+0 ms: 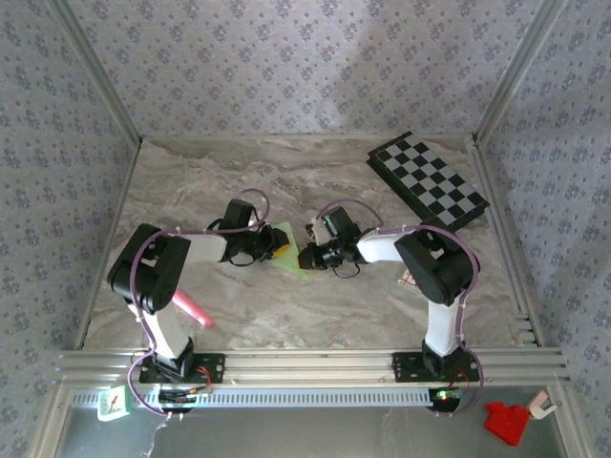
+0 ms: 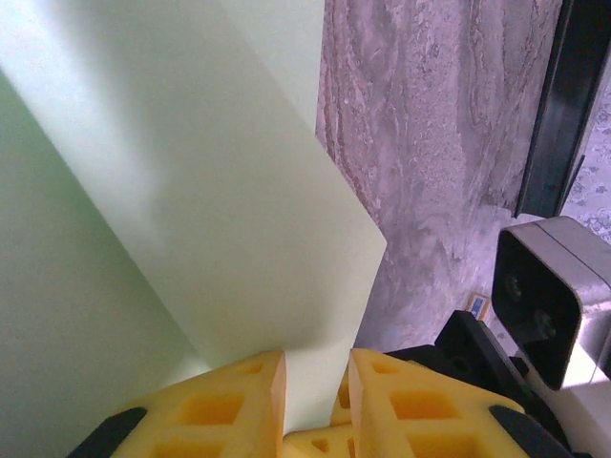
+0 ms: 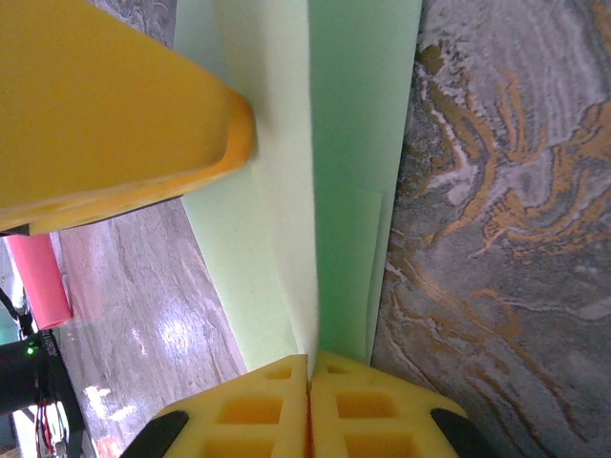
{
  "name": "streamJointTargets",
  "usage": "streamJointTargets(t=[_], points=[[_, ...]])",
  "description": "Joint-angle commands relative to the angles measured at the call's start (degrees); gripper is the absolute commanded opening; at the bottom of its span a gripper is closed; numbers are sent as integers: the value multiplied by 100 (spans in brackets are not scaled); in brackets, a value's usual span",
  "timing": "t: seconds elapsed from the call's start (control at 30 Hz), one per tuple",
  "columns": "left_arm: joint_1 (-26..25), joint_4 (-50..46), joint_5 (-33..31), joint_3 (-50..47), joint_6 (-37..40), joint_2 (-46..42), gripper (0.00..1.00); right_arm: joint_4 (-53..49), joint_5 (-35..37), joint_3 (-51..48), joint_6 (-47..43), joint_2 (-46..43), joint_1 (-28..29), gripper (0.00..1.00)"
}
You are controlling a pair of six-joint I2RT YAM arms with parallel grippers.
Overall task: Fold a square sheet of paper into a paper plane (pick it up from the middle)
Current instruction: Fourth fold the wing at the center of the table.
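The square sheet of paper [image 2: 210, 210] is thin, smooth and matt, without any print. The yellow fingers [image 3: 253, 415] look like matt plastic or foam with hollow cells. The table [image 3: 496, 239] has a stone-like, veined surface, smooth and a little glossy where the light reflects.

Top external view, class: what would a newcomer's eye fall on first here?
At the middle of the marbled table, a pale green sheet of paper sits between both grippers. The right gripper is shut on its edge, and it runs between the yellow fingers of the left gripper. Next come the black-and-grey chequered board at the far right corner and the pink marker at the near left.
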Motion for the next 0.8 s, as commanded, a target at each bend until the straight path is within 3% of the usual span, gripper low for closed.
streamJointTargets(t=[0.0, 0.47, 0.77], points=[[-45, 1, 129, 181, 17, 132, 23, -259, 15, 37, 15, 203, -15, 10], [-36, -407, -226, 178, 78, -15, 19, -460, 83, 101, 24, 228, -41, 11], [-80, -268, 5, 298, 271, -145, 25, -504, 121, 110, 24, 248, -41, 10]])
